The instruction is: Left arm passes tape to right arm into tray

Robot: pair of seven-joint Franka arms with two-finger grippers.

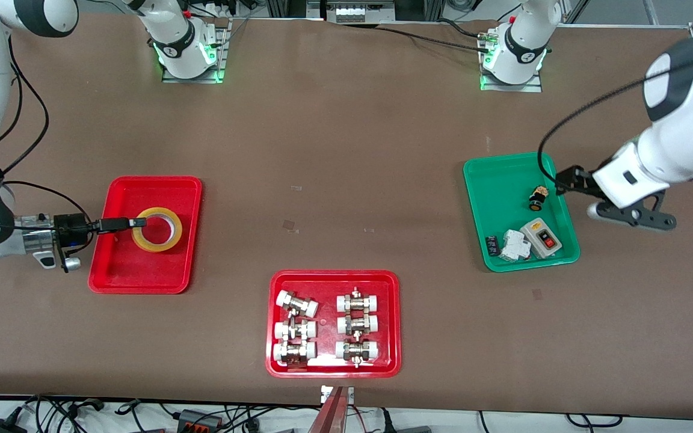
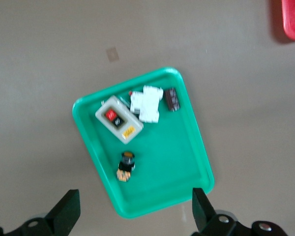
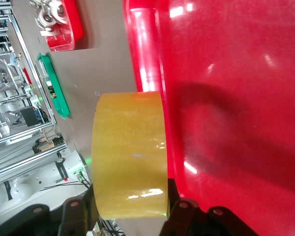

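The yellowish tape is held in the air above the plain red tray at the right arm's end of the table. My right gripper is shut across the ring's width, one finger on each flat face. In the right wrist view the tape fills the space between the black fingers, with the tray's floor beside it. My left gripper hovers open and holding nothing at the green tray's edge near the left arm's end, seen as left gripper.
A wider red tray of metal-and-white pipe fittings sits near the front camera's edge of the table. The green tray holds a grey switch box, a white part and a small black knob; it appears in the left wrist view as green tray.
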